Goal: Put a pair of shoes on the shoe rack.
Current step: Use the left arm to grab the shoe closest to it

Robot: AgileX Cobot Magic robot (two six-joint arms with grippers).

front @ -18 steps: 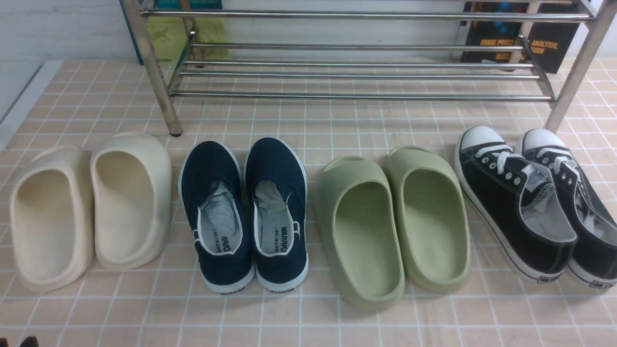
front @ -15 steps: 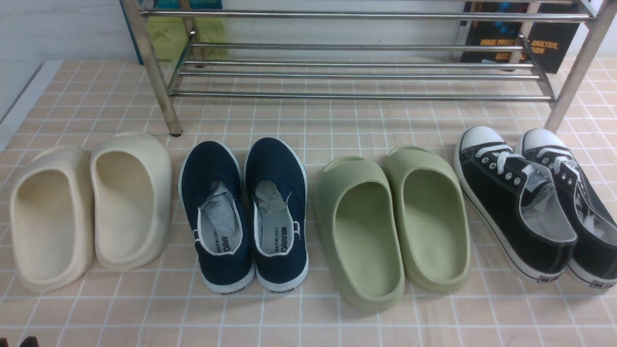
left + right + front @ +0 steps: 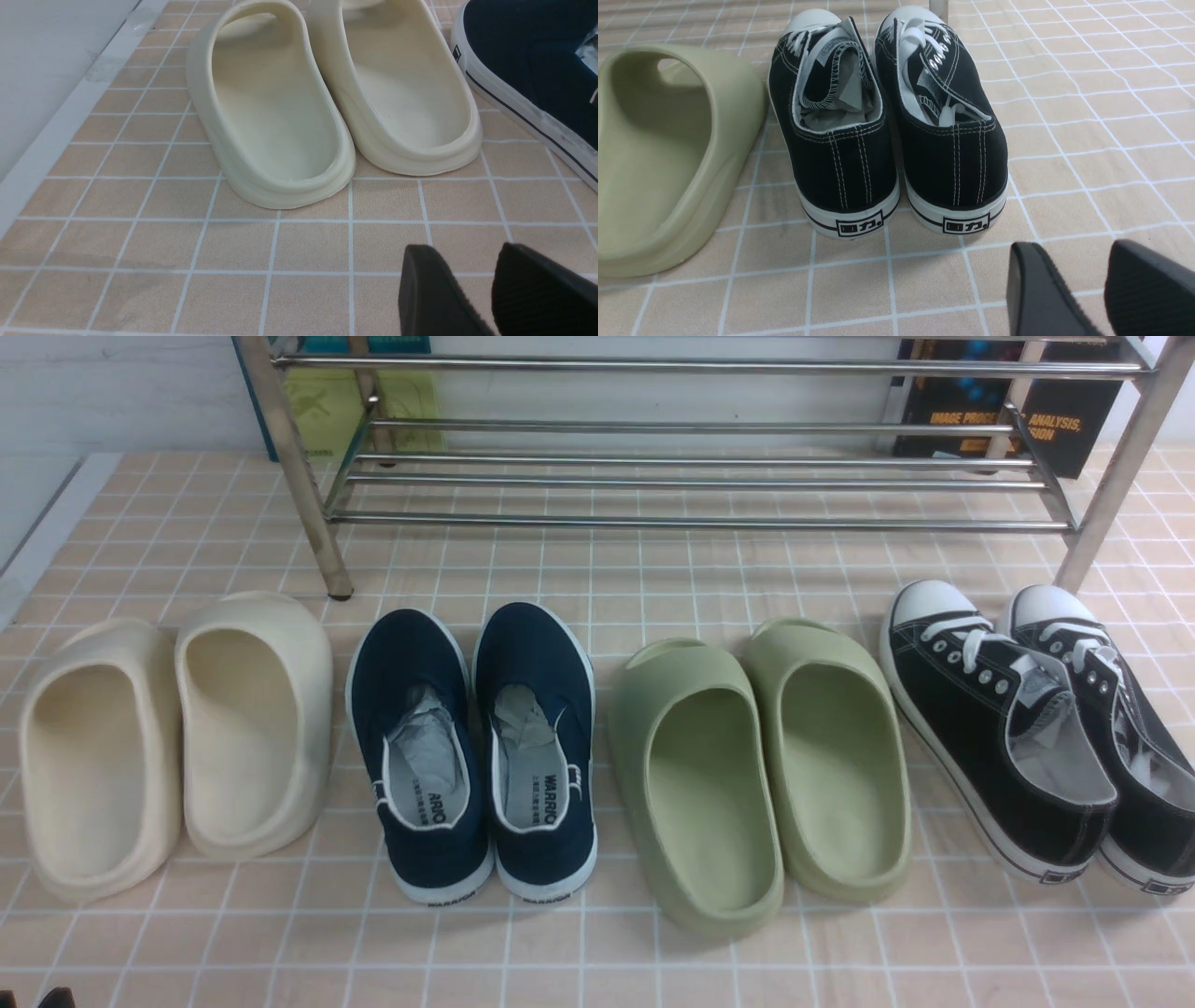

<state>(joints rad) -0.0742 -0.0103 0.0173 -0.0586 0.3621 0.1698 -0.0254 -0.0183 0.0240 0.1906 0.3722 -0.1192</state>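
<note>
Slides (image 3: 826, 765) in green between navy slip-ons (image 3: 471, 756) and black sneakers (image 3: 1046, 737), rack (image 3: 700, 523) beyond

Laid in pale tile-patterned flooring (image 3: 467, 961); bearing cream clogs (image 3: 177, 737), navy slip-ons (image 3: 471, 756), green slides (image 3: 761, 775), black sneakers (image 3: 1036, 737), chrome rack (image 3: 700, 523)

Even, fairly bright light, its source out of view, laid soft shadows beside the footwear and glints along the chrome rack (image 3: 700, 523). The front view looked sharp; in both wrist views the near gripper fingers (image 3: 434, 294) were blurred.
</note>
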